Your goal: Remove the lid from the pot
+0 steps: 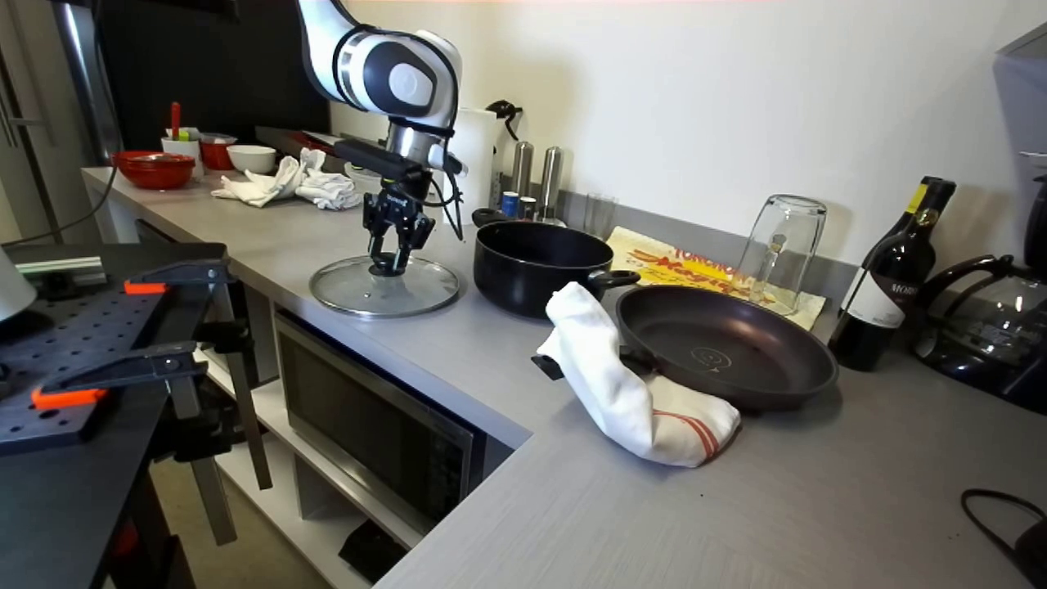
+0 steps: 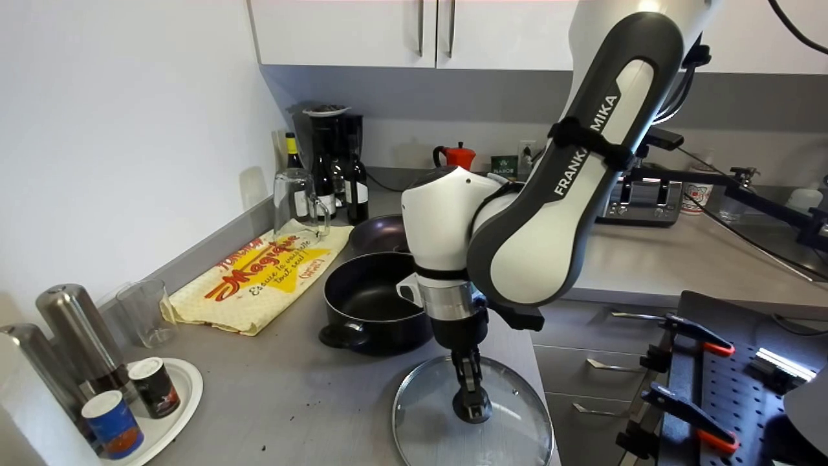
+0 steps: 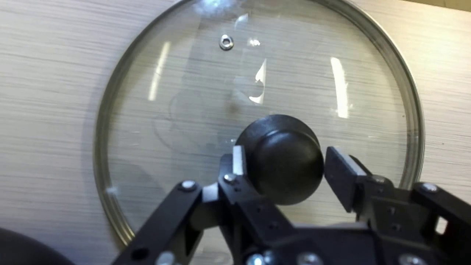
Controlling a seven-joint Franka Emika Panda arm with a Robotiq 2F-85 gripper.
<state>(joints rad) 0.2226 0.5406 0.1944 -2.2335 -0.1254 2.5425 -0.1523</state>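
Observation:
The glass lid (image 1: pixel 352 293) with its silvery rim lies flat on the grey counter, beside the pot; it also shows in an exterior view (image 2: pixel 424 421) and the wrist view (image 3: pixel 198 84). The black pot (image 1: pixel 523 278) stands uncovered and looks empty; it also shows in an exterior view (image 2: pixel 394 336). My gripper (image 3: pixel 283 154) is low over the lid, its fingers on either side of the dark knob (image 3: pixel 285 169). The left finger in the wrist view is against or very near the knob. The right finger stands slightly apart from it. The fingers look open.
The black frying pan (image 1: pixel 728 352) sits past the pot, with a white cloth (image 1: pixel 601 372) over its handle. A yellow printed cloth (image 2: pixel 259 278) and a glass mug (image 2: pixel 294 200) are by the wall. A white plate (image 2: pixel 187 388) holds shakers. The counter's front edge runs close to the lid.

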